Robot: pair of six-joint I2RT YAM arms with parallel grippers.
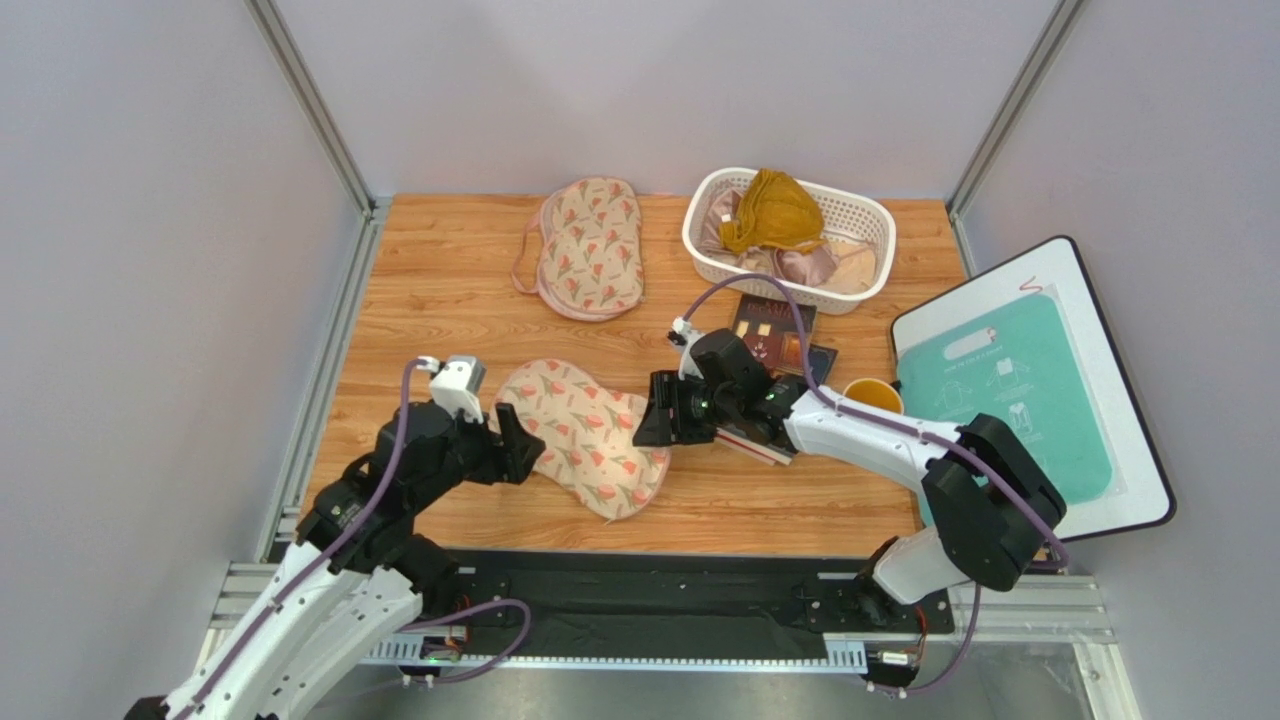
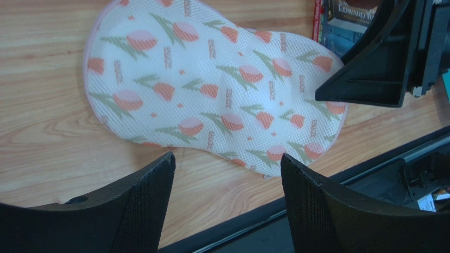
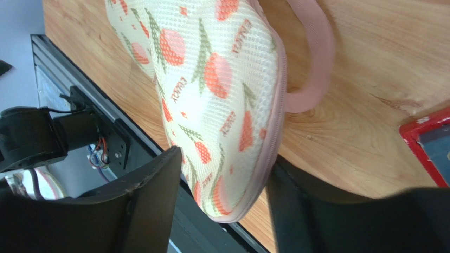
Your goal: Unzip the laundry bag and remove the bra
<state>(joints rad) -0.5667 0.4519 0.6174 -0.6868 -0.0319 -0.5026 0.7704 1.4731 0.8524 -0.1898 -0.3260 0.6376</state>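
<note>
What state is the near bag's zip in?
Shut, where visible: the laundry bag has its pink zip closed along the edge, no gap.

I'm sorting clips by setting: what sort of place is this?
Probably a robot lab test cell, not a home: wooden tabletop walled by plain grey panels, two arms mounted on a metal frame, staged laundry bag and basket.

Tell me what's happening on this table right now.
Two robot arms are working on the nearer beige floral peanut-shaped laundry bag with pink trim. The left gripper sits open at its left end. The right gripper has a finger on either side of its right end, grip unclear. The pink zip looks closed, so nothing is out yet.
</note>
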